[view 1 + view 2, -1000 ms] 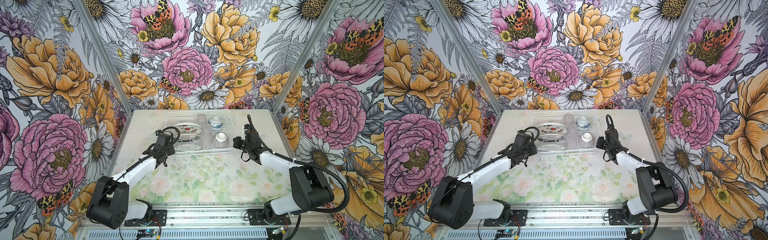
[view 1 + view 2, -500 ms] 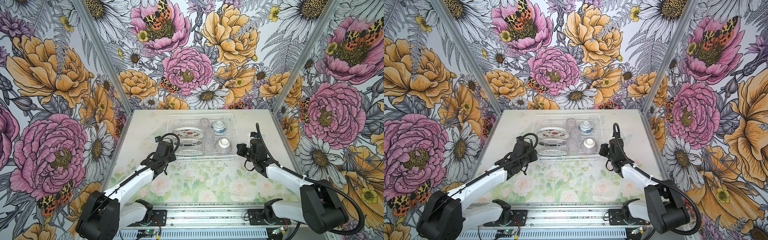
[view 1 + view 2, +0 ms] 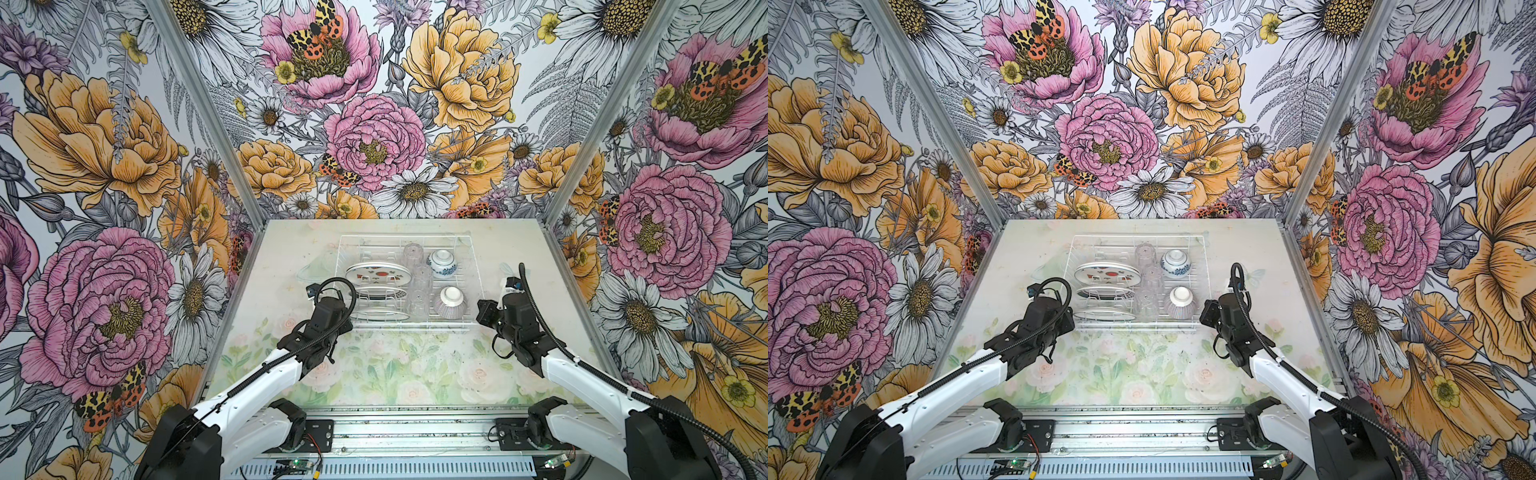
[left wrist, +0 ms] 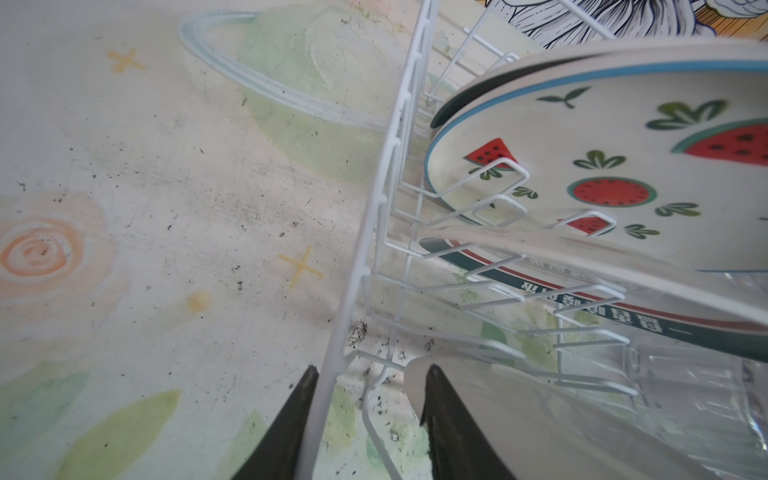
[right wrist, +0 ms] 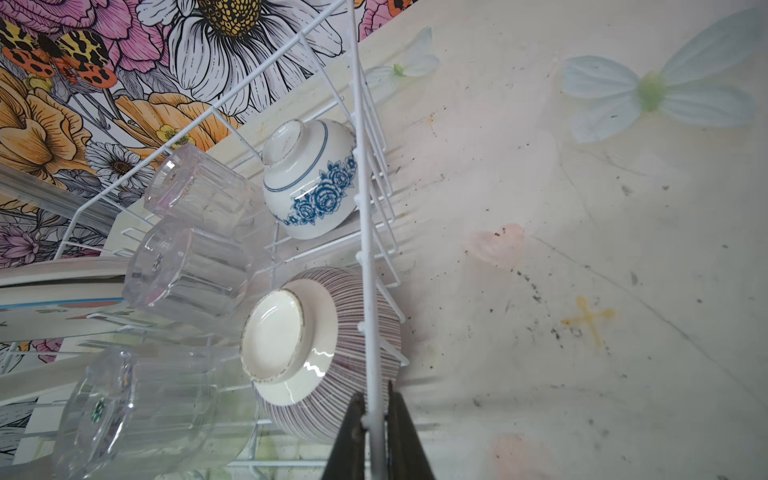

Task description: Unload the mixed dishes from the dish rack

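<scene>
The white wire dish rack stands at the table's back middle in both top views. It holds the watermelon plate, a teal-and-red-rimmed plate, a third pale plate, three upturned clear tumblers, the blue floral bowl and the ribbed bowl, both upside down. My left gripper is open astride the rack's left rim wire, one finger over the pale plate's edge. My right gripper is shut on the rack's right rim wire, beside the ribbed bowl.
Bare flower-printed table top lies in front of the rack, between the two arms. Floral walls close in the table on three sides. A metal rail with the arm bases runs along the front edge.
The rack has slid toward the front of the table with both grippers at its side rims. Both arms have drawn back.
</scene>
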### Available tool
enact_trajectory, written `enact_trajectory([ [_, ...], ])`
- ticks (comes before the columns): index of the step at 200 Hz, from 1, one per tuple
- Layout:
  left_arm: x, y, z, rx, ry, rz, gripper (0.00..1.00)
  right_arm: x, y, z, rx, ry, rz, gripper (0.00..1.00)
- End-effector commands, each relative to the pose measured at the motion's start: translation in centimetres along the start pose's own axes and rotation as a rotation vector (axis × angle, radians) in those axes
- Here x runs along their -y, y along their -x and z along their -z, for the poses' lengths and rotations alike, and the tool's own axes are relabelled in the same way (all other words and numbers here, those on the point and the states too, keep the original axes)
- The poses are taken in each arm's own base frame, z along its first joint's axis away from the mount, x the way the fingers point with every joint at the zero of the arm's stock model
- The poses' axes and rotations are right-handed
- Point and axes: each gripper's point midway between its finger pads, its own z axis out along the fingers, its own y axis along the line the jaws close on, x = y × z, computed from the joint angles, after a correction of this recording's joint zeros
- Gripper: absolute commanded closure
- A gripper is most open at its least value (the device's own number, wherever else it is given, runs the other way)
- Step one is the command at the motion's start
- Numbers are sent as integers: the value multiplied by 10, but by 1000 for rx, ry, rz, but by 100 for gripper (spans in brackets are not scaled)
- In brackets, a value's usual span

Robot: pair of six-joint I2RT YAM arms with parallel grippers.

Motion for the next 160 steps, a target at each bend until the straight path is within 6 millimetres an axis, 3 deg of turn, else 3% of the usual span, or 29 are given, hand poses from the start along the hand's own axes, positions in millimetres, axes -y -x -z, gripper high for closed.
enact_trajectory([
  [1,-26,-69,5,-227,48,-88,58,51,-75,7,-237,-186,5,91],
  [49,-33,-94,15,-271,33,-64,59,60,-76,20,-205,-209,-3,90],
  [74,-30,-91,21,-261,19,-55,59,59,-69,26,-161,-202,-12,87],
  [90,-26,-82,24,-234,9,-56,58,57,-61,28,-132,-201,-3,78],
  [116,-22,-61,27,-181,39,-93,49,56,-43,30,-74,-229,35,60],
  [136,-14,-51,29,-172,30,-117,35,50,-31,29,-57,-232,51,48],
  [160,-5,-40,30,-163,9,-145,15,36,-22,26,-69,-201,77,42],
])
